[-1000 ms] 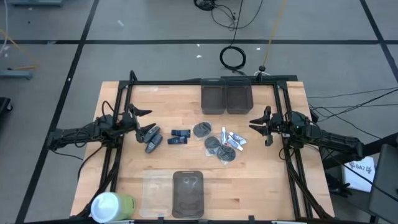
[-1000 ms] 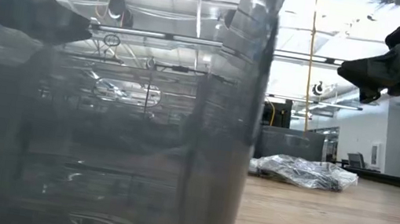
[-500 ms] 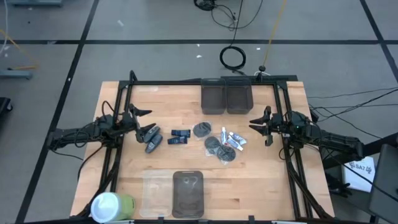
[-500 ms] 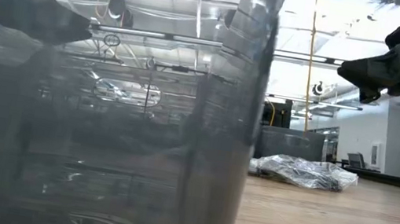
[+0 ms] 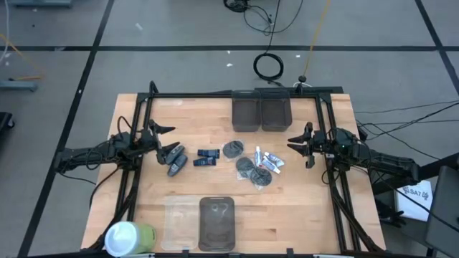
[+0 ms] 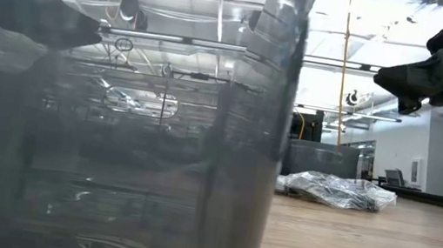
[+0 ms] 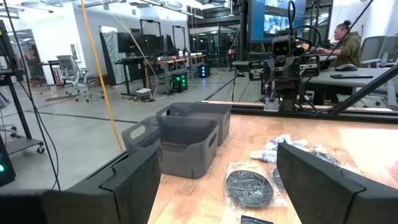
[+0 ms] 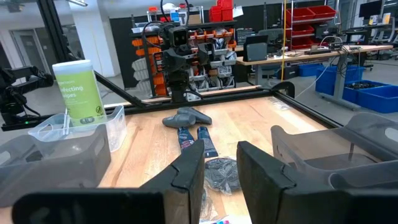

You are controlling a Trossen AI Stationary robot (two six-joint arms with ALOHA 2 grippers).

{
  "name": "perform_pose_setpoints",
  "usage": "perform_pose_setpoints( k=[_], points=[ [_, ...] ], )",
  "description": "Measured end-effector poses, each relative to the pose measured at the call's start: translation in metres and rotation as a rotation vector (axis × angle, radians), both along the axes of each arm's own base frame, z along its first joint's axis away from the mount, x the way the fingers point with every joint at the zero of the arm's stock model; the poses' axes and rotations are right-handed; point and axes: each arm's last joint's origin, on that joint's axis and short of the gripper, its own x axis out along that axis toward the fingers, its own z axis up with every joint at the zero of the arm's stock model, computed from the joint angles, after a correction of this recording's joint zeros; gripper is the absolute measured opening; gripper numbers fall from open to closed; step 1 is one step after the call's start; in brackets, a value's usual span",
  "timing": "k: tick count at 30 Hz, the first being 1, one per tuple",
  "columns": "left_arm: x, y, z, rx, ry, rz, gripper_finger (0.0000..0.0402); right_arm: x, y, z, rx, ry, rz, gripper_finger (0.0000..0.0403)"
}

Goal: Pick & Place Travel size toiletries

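**Both arms paused, toiletries untouched**

High view: nothing had changed from the earlier frames; both arms stood exactly as they had a second before, so the task had not advanced. The left gripper (image 5: 166, 140) had its fingers spread wide and empty, with a grey oblong bottle (image 5: 176, 165) just beside its fingertips and two dark blue packs (image 5: 206, 158) a little beyond. The right gripper (image 5: 300, 143) had its fingers drawn narrow around nothing, with the small white tubes (image 5: 267, 161) near its tips and the dark grey round flat packets (image 5: 247, 167) past them.

Low view: a dark see-through bin wall (image 6: 116, 126) blocked most of the picture, unchanged.

Left wrist view: a round packet (image 7: 249, 186) lay between the released fingers (image 7: 134, 180), ahead of them.

Right wrist view: the blue packs (image 8: 196, 140) lay ahead of the nearly closed fingers (image 8: 186, 168).
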Motion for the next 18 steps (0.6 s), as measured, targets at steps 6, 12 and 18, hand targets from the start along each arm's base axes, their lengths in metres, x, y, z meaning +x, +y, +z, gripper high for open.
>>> perform_pose_setpoints(
  k=[6,12,18],
  points=[
    [0.0,0.0,0.0,0.0,0.0,0.001,0.031,0.0,0.0,0.0001,0.0,0.0,0.0,0.0084],
    [0.0,0.0,0.0,0.0,0.0,0.0,0.031,0.0,0.0,0.001,0.028,-0.013,0.001,0.0084],
    [0.0,0.0,0.0,0.0,0.0,0.0,0.031,-0.0001,0.0,0.0029,0.205,-0.046,0.008,0.0084]
  ],
)
